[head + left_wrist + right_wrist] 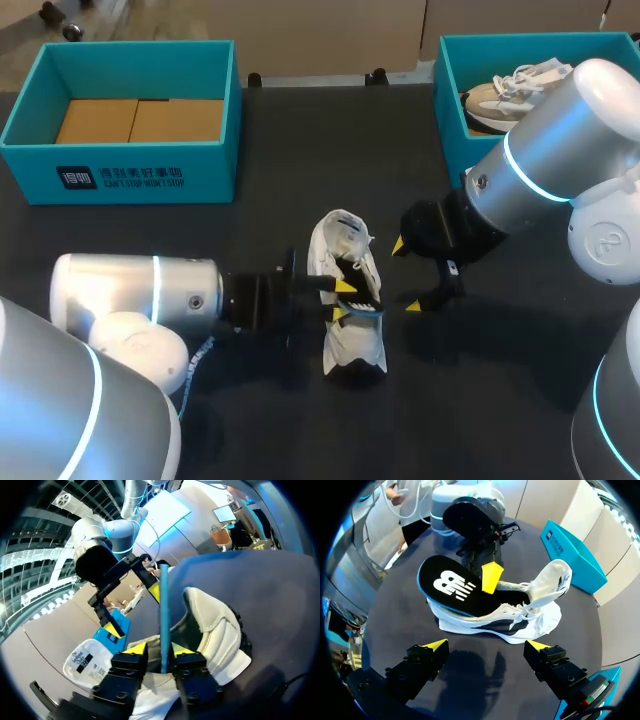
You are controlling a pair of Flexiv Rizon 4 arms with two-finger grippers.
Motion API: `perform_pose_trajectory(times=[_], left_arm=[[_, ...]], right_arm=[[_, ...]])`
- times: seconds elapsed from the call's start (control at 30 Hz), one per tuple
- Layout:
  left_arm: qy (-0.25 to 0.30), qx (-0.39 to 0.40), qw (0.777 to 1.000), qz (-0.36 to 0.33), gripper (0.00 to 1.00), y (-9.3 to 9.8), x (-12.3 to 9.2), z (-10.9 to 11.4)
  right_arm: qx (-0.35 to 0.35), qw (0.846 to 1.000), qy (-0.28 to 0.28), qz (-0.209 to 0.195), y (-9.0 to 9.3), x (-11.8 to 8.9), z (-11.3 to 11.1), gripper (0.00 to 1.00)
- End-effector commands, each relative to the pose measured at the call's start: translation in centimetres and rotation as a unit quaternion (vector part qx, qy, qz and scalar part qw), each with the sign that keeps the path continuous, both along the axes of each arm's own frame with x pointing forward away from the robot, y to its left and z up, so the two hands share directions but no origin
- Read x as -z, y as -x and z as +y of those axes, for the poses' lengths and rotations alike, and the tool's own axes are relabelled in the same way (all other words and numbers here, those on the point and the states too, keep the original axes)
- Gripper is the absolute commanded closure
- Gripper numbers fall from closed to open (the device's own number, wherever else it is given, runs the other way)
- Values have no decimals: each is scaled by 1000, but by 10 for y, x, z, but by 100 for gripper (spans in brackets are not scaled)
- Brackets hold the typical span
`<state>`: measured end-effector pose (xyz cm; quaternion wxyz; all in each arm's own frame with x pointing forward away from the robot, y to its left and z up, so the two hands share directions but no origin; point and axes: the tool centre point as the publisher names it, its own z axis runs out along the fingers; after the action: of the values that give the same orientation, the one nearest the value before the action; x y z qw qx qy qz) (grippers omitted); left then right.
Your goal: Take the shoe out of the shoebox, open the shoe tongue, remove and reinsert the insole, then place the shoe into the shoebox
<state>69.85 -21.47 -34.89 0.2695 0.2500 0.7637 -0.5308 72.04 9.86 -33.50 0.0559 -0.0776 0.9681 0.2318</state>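
Observation:
A white shoe [345, 250] lies on the dark table, its tongue folded back; it also shows as the shoe [520, 625] and the shoe [215, 625]. Its black insole [452, 587] with a blue edge sits partly in the shoe, heel end sticking out. My left gripper [342, 300] is at the shoe's opening. The insole [164, 610] stands edge-on between the fingers of my left gripper [157, 649], with a gap on one side, so it is open. My right gripper [406, 275] hangs wide open just right of the shoe, seen as the right gripper [487, 645] with nothing between its fingers.
A teal shoebox [120, 170] with brown cardboard inside stands at the back left. Another teal box [447, 110] at the back right holds a second shoe [505, 95]. Dark bare table surrounds the shoe.

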Motion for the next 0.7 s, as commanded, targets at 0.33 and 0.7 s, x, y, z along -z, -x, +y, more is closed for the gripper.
perform_pose_trajectory(times=[0.33,0.7], left_arm=[[5,-5,1000,-5,66,15,-19,14],[7,3,1000,5,96,21,-16,6]], right_arm=[[1,1000,2,-2,1,1,2,0],[1,1000,2,-2,1,1,2,0]])
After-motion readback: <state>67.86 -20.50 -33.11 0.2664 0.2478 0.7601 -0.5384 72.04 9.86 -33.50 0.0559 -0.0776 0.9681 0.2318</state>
